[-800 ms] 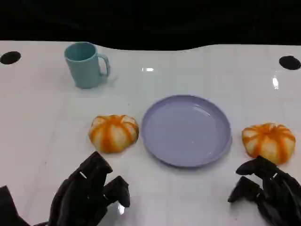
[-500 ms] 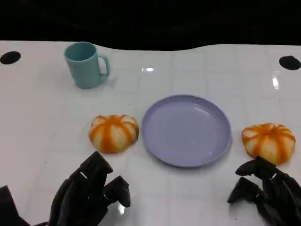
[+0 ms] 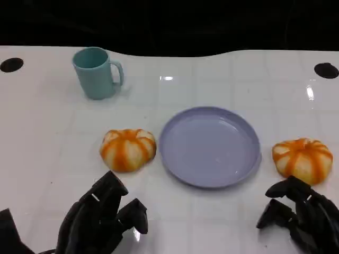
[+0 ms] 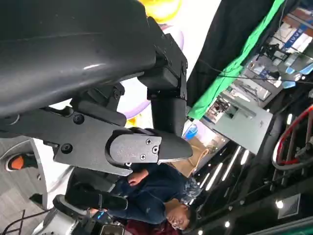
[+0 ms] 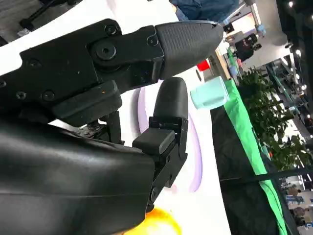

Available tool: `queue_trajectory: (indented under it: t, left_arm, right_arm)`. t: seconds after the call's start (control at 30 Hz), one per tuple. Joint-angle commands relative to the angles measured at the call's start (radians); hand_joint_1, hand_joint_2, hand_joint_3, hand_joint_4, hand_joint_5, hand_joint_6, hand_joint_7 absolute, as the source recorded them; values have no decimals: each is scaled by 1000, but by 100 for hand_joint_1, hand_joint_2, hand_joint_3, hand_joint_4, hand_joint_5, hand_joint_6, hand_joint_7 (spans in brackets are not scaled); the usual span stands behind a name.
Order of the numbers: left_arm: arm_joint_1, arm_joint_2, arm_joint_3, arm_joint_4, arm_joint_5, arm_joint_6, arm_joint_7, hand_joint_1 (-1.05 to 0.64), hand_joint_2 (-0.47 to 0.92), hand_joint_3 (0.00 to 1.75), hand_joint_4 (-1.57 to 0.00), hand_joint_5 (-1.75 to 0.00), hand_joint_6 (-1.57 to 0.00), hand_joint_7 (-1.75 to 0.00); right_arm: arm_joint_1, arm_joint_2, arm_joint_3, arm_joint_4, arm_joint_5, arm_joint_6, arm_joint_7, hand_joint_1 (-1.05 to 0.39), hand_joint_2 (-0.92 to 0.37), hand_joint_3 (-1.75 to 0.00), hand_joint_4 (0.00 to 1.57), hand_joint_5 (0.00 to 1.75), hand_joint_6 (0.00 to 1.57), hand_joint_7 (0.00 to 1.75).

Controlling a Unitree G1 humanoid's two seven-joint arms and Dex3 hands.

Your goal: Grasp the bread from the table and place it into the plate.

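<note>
Two orange-and-white striped bread buns lie on the white table. One bun [image 3: 128, 149] sits just left of the lilac plate [image 3: 210, 146], the other bun [image 3: 302, 159] just right of it. The plate holds nothing. My left hand [image 3: 100, 219] hovers at the front, short of the left bun, fingers apart and holding nothing. My right hand [image 3: 297, 216] sits close in front of the right bun, fingers spread and bare. In the right wrist view the black fingers [image 5: 168, 117] reach over the plate's rim [image 5: 195, 161], with a bit of bun [image 5: 156, 223] beside them.
A teal mug [image 3: 96, 72] stands at the back left, also in the right wrist view as a teal mug [image 5: 209, 93]. Two dark round holes [image 3: 11, 64] mark the table's far corners. A person in dark blue [image 4: 151, 196] sits beyond the table.
</note>
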Motion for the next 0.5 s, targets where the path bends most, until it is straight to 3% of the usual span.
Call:
queue_trajectory:
  t: [0.03,0.27,0.4,0.47,0.5]
  left_arm:
    - [-33,-1,1,7,62,-104,17,-52,92,28,-78,-175,-54,-157]
    - [-75,16,-29,17,221,-321,42,-53,92,37,-67,-175,-50,-156]
    - [-102,48,-52,10,352,-439,93,-57,92,37,-58,-171,-48,-144]
    - [-116,69,-63,6,409,-476,118,-54,92,33,-56,-147,-52,-106]
    - [-119,74,-67,7,421,-486,127,-53,92,33,-55,-144,-53,-101]
  right_arm:
    - [-7,-16,-9,1,-3,-11,-9,-54,-92,-26,64,151,57,119]
    - [-9,-14,-7,-2,-8,-2,-28,-56,-92,-24,64,152,59,118]
    - [-9,-11,-3,-10,-5,6,-34,-55,-92,-24,64,152,60,118]
    - [-12,-10,-3,-5,1,2,-26,-54,-92,-25,63,152,59,117]
    - [-12,-9,-3,-4,2,1,-24,-54,-92,-25,63,152,59,117]
